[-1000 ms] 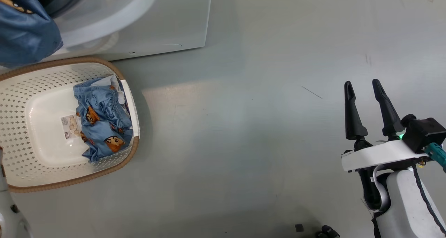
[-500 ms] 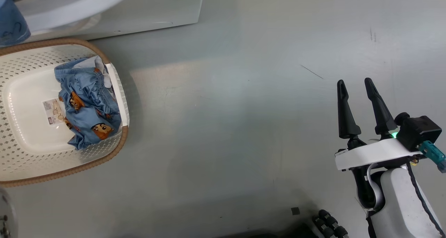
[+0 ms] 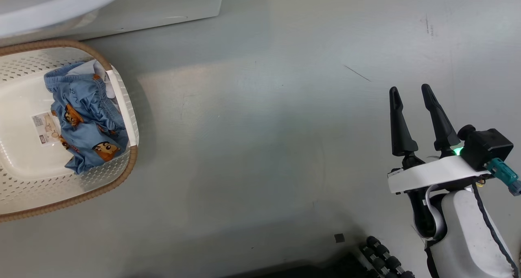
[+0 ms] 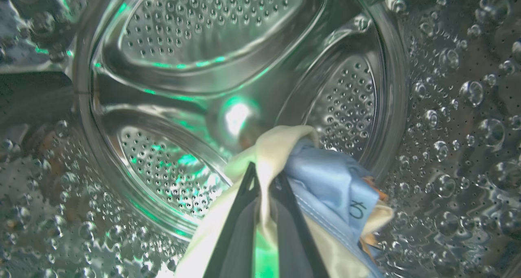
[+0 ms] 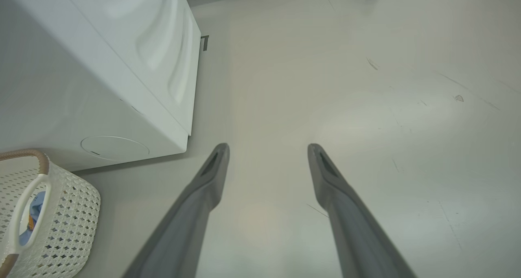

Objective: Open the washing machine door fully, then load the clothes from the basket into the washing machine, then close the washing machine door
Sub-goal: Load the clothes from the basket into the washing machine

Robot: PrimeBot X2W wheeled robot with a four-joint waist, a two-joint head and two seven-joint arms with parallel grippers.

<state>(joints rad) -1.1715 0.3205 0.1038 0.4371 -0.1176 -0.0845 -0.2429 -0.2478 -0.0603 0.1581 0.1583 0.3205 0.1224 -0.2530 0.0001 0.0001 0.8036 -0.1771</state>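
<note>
I've got the left gripper (image 4: 265, 175) inside the washing machine (image 3: 163, 5) drum (image 4: 211, 33), jaws clenched on a cream and blue garment (image 4: 325, 180). Right gripper (image 3: 410, 89) sits well clear of the machine, jaws released. The basket (image 3: 103, 173) beside the machine holds one blue garment (image 3: 83, 123).

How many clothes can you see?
2: one cartoon-print piece in the basket, plus a blue garment with a cream inside pinched by the left gripper inside the drum. More may be hidden.

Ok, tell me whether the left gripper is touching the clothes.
Touching. The left wrist view shows the left gripper shut on the clothes, cream fabric pinched between its two fingers, inside the drum.
</note>
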